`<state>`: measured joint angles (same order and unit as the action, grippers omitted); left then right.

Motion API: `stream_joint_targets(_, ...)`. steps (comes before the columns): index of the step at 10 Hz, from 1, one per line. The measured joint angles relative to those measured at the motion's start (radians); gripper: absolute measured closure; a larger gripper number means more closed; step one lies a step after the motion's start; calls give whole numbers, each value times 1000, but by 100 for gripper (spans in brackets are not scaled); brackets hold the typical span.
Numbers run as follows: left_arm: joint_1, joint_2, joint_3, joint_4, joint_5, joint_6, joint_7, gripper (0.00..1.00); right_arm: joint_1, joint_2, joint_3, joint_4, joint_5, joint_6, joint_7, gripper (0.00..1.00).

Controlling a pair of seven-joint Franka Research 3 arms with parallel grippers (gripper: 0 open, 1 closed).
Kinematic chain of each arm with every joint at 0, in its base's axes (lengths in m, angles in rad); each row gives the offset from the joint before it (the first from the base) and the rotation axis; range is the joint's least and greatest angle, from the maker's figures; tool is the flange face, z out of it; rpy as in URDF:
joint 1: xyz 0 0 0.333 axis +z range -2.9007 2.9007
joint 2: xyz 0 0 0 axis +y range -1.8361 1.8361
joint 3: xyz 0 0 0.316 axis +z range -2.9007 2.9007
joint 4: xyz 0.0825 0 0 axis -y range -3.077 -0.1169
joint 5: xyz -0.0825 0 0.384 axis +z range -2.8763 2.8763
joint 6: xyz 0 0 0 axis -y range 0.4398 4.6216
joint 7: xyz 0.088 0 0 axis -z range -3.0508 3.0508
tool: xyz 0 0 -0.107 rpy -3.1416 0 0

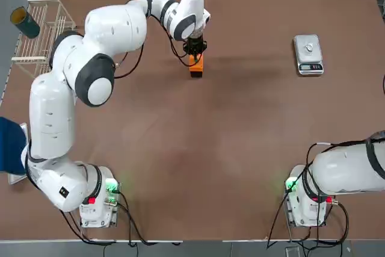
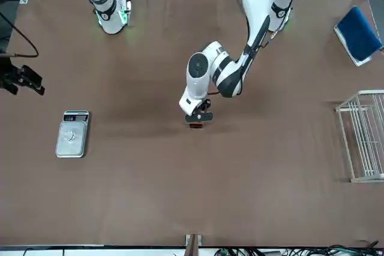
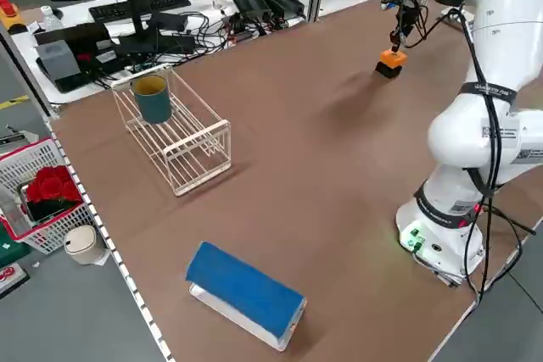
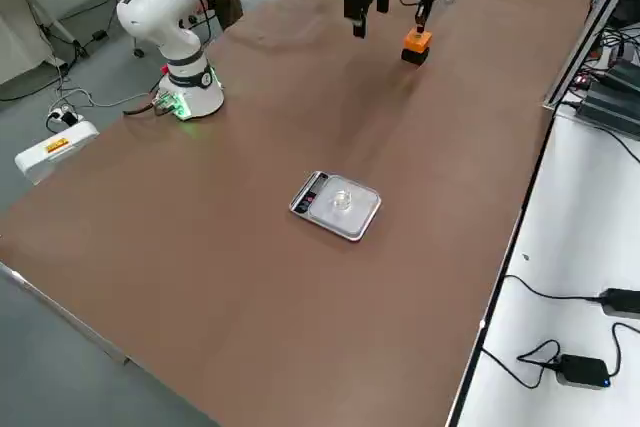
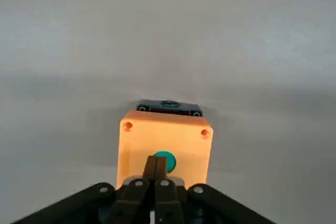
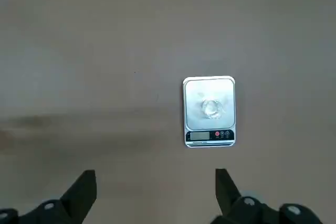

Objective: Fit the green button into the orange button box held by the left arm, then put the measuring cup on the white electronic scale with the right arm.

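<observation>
**While the right gripper (image 6: 156,174) stands wide open, the clear cup (image 6: 212,109) is already on the scale (image 6: 195,121)**

So here's how it looks. The measuring thing, that small clear cup, sits roughly mid-plate on the white scale, which lies flat on the brown surface (image 1: 240,148), over on the robot's right side. The scale's dark display strip faces the robot. The right gripper is up in the air on that same side, nearer the robot than the scale, with its two fingers spread well apart and nothing between them.

Over on the left arm, the gripper (image 5: 156,162) is out toward the far edge of the surface, fingers pressed together right at the orange box (image 5: 135,140). The box hangs off the surface with it, but I can't tell which part is actually pinched. The green button (image 5: 170,163) is in the box's face, partly hidden behind the fingertips, and there's a black block (image 5: 153,105) against the box on the side away from the gripper.

Also around: a white wire rack (image 3: 195,163) with a dark green mug (image 3: 153,101) in it, and a blue pad (image 3: 246,290), both on the robot's left.
</observation>
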<state>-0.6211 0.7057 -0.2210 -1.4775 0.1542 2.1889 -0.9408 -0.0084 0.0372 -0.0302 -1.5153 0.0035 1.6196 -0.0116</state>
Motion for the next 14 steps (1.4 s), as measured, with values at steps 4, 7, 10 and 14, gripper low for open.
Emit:
stream_joint_targets(4,0,8,0,-1,0,10,-1,99,-18,35,16,15,-4,-8,1,0)
stream_joint_targets(7,-2,9,0,-5,0,10,-1,99,-28,60,37,20,-19,5,3,0)
stream_joint_targets(10,-2,10,-1,-13,0,13,-1,99,-39,70,42,28,-19,5,46,0)
stream_joint_targets(14,-3,10,-1,-19,0,26,-1,99,-39,73,52,60,-19,-7,61,0)
